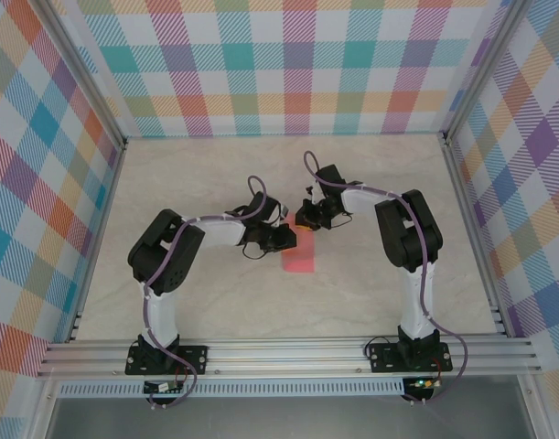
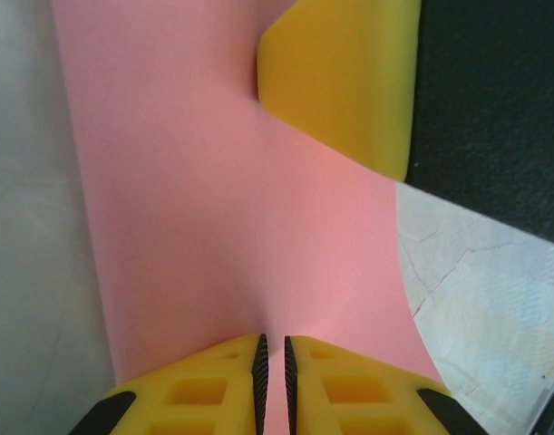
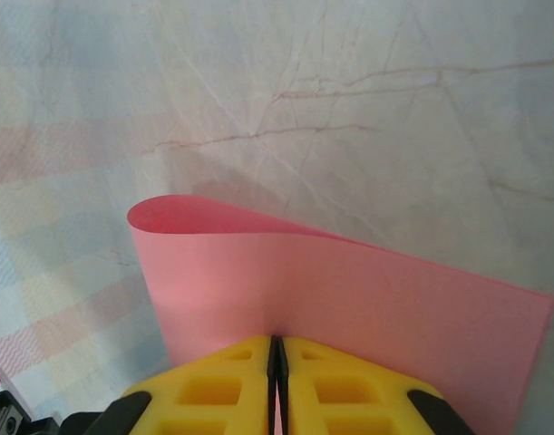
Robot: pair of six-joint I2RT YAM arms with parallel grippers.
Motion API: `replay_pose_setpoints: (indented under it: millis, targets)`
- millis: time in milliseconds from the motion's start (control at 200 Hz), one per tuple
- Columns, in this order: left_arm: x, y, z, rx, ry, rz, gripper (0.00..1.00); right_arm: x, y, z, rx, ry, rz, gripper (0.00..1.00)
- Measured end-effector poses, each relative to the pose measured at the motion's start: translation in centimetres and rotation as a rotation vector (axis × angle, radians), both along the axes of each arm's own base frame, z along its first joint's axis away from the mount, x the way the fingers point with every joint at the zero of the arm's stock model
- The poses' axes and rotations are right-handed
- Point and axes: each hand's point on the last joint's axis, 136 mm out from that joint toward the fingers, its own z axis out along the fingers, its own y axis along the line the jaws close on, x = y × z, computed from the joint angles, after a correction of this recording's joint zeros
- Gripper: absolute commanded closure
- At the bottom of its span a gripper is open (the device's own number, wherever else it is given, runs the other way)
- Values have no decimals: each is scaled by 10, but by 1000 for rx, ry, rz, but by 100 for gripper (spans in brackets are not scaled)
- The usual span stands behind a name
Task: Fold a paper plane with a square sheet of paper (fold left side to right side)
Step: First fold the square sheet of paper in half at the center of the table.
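Salmon-pink, the square sheet of paper point(image 1: 298, 259) lies at the middle of the pale marbled tabletop point(image 1: 197, 183), between the two arms. The left claw point(image 2: 273, 352) is almost closed and presses down on the paper. The right claw point(image 3: 277, 349) is closed and presses down on the end where the paper curls over in a soft loop.

My yellow-fingered right gripper point(image 3: 277, 344), jaws pressed together, presses down on the thin salmon-pink sheet of paper point(image 3: 349, 290), one side curled over in a loop above the pale marbled worktop point(image 3: 349, 109).
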Motion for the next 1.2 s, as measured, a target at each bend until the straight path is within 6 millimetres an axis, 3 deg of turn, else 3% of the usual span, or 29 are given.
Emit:
replay_pose_setpoints:
  millis: [575,885,1200]
  targets:
    - [-55,14,-1,-10,-32,-96,84,-8,2,-1,-9,29,11,87]
    - [-87,5,-1,0,-15,-174,84,-9,2,-2,-10,31,12,87]
    - [-110,15,1,18,25,-197,83,-9,2,-1,-6,32,13,87]
